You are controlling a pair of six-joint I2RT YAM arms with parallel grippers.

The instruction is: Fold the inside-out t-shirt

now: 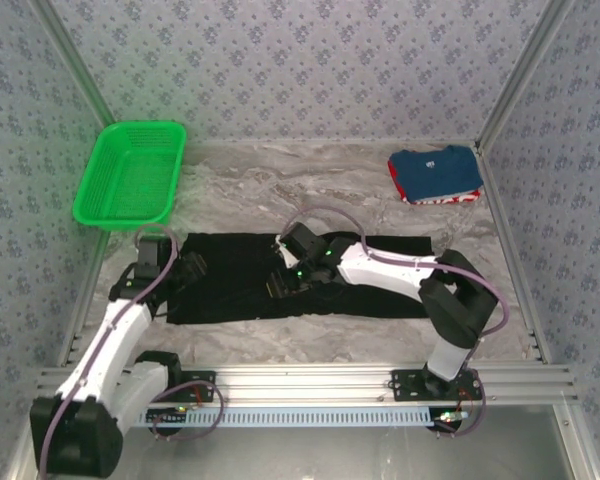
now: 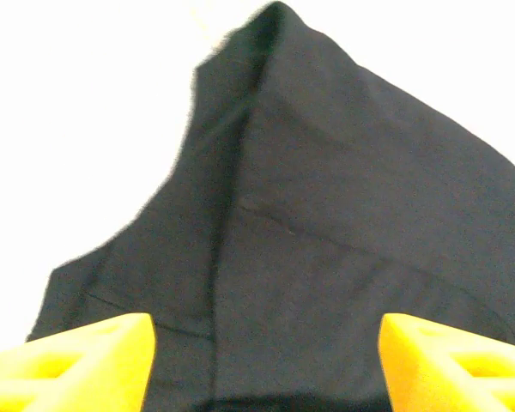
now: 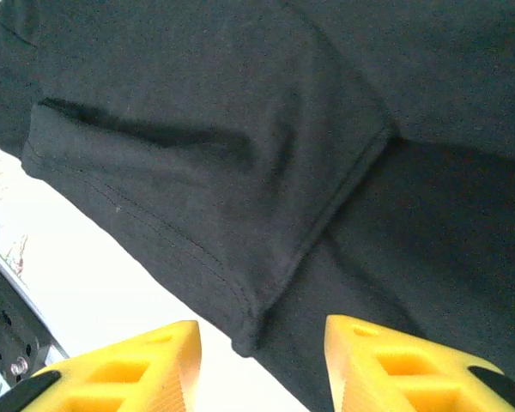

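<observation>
The inside-out t-shirt (image 1: 230,285) lies flat as a long black band across the middle of the table. My left gripper (image 1: 187,276) hovers over the shirt's left end. In the left wrist view the left gripper (image 2: 266,335) has its yellow fingers (image 2: 86,360) wide apart, open, with smooth black fabric (image 2: 343,189) beneath them. My right gripper (image 1: 282,282) is over the shirt's middle, near its front edge. In the right wrist view the right gripper (image 3: 262,335) is open above a folded hem corner (image 3: 249,339) of the fabric (image 3: 197,103), with neither finger touching it.
A green mesh basket (image 1: 130,175) stands at the back left. A folded blue shirt with red trim (image 1: 435,175) lies at the back right. An aluminium rail (image 1: 310,380) runs along the near edge, and patterned walls close in the sides.
</observation>
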